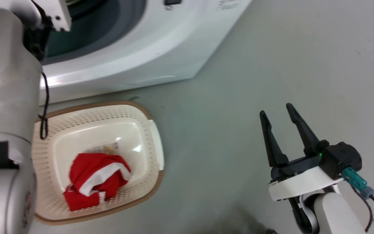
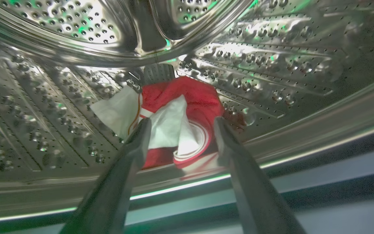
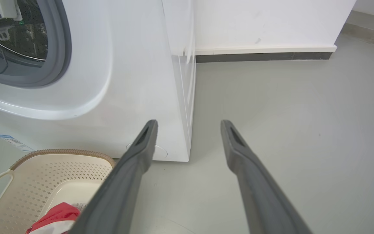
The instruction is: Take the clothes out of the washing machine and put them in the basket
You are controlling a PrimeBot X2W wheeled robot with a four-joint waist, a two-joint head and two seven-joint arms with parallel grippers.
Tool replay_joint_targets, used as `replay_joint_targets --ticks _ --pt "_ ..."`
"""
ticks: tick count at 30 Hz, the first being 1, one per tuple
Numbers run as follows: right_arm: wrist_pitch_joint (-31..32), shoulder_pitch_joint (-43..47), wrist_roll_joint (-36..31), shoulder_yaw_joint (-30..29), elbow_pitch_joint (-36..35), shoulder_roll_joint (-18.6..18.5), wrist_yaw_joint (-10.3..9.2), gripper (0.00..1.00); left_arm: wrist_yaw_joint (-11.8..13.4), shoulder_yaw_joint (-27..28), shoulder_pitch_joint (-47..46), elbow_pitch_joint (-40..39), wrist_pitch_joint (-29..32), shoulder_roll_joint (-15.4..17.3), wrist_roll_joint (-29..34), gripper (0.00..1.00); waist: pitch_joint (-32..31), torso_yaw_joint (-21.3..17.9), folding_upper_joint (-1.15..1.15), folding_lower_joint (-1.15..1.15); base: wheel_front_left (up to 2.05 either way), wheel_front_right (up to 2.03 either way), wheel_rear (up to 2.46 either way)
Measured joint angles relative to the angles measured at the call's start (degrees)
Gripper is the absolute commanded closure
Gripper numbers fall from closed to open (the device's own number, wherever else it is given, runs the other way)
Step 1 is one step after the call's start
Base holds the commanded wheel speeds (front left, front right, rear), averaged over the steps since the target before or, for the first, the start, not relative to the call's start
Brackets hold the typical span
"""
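Inside the washing machine [image 1: 148, 48] a red and white garment [image 2: 177, 120] lies on the floor of the steel drum [image 2: 60, 107]. My left gripper [image 2: 182, 125] is open, its two fingers on either side of the garment's near part, short of gripping it. Another red garment with white trim [image 1: 96, 180] lies in the cream basket [image 1: 148, 130] on the floor in front of the machine; it also shows in the right wrist view as the red garment [image 3: 57, 216] in the basket [image 3: 28, 175]. My right gripper [image 1: 278, 112] hangs open over bare floor, right of the basket.
My left forearm [image 1: 5, 97] reaches up into the machine's opening at the head view's left edge. Grey floor [image 1: 271, 65] stretches to the right of the machine. A white wall with a dark skirting [image 3: 261, 57] stands behind the machine [image 3: 135, 65].
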Motion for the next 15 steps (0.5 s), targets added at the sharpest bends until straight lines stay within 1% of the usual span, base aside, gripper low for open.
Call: replay_joint_targets --ticks 8,12,15 --pt "-0.36 -0.72 2.92 3.09 0.03 0.00 0.00 0.00 -0.09 0.02 -7.11 5.24 10.60 3.87 -0.62 0.00 4.09 -5.42 0.00 0.00 0.00 0.00 0.00" --pt "-0.38 -0.65 3.50 4.13 -0.46 0.00 0.00 0.00 0.29 0.03 -9.40 6.87 16.27 5.35 -1.05 0.00 5.26 -7.30 0.00 0.00 0.00 0.00 0.00" --pt "-0.38 -0.52 3.92 4.69 -0.82 0.00 0.00 0.00 0.42 0.10 -10.62 7.40 19.25 6.05 -1.38 0.00 5.88 -8.07 0.00 0.00 0.00 0.00 0.00"
